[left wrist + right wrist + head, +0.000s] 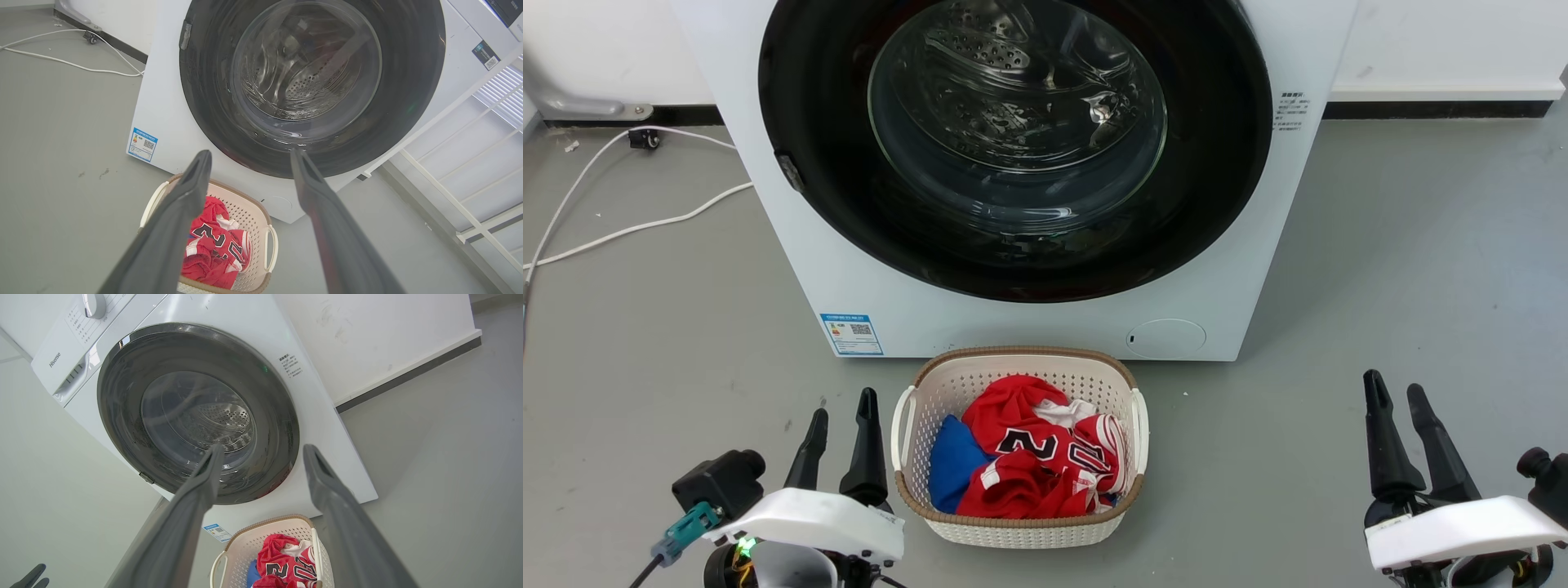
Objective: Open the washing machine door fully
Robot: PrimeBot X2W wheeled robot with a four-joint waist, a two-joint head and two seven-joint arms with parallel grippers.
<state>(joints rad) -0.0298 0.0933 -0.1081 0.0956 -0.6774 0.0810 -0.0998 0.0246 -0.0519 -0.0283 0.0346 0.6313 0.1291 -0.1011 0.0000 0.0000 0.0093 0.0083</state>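
At the back edge of the floor, against the wall, the washing machine door (pixel 1015 139) sits shut and flush in the front of the washing machine (pixel 1029 327), its black rim nearly as wide as the white cabinet and the steel drum visible through the glass bowl. A small grey hinge (pixel 790 171) shows on the rim's left side, so I judge that the right edge is the one to pull and that the door swings away toward the left. No opening has begun. Just in front of the machine's lower edge stands a laundry basket (pixel 1021 353) holding a red jersey (pixel 1029 457) and a blue cloth (pixel 952 465), probably set there for loading. It lies under the door's lower arc, so a reach to the right edge is better made from the side or above than across it. The left gripper (pixel 843 404) rests just beside the basket's left handle, and the right gripper (pixel 1394 382) is well apart on the right. Both have their jaws released and hold nothing, with fingers pointing toward the machine. Bare grey floor (pixel 1380 269) gives wide room on the right for the reach. On the left a white cable (pixel 645 224) trails across the floor, well clear of the door.
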